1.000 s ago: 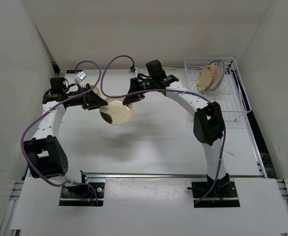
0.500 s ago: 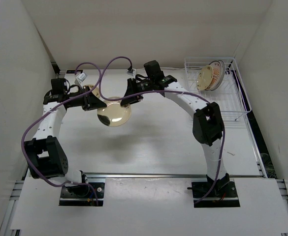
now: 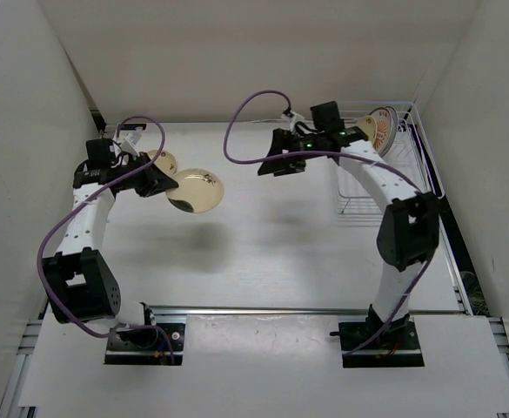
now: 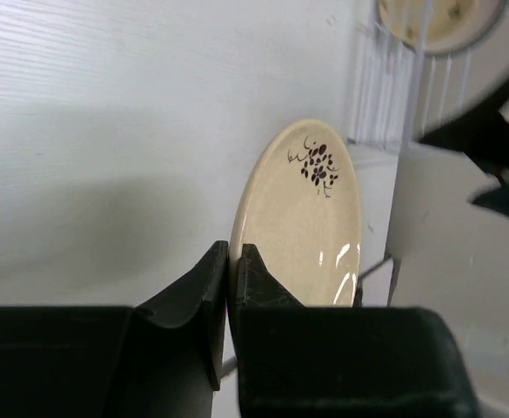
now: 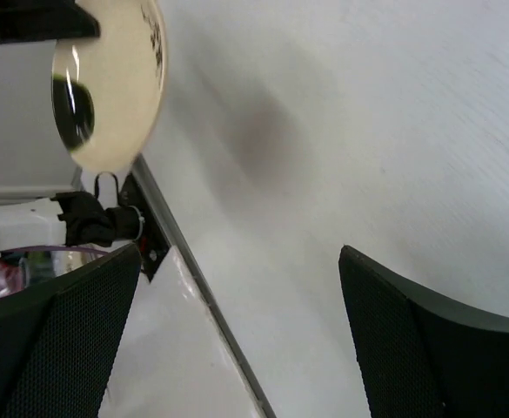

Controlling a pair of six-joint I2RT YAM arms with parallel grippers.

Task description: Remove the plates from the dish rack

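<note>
Cream glaze with a small dark sprig marks the plate (image 4: 302, 218) that hangs over the bench (image 3: 271, 261) at centre left of the overhead view. The left hand (image 4: 232, 261) is clamped on its near rim, and the plate stands out from the fingers on edge, tilted. A second cream plate (image 3: 162, 159) lies on the bench just behind it, toward the upper left. The right hand (image 3: 273, 164) sits upper centre with its fingers spread wide and nothing between them. At the upper right is the dish rack (image 3: 425, 165), where an orange-patterned plate (image 3: 383, 131) leans and another cream one shows in the left wrist view.

The step in hand looks like setting the held plate down. Done well, this means rolling the wrist until the plate is level, then lowering slowly beside or onto the one already lying there. The pinch should let go only once the base bears on something. The grip is on a thin edge, so a quick move could swing or slip the plate. The right hand can meanwhile go to the rack.
</note>
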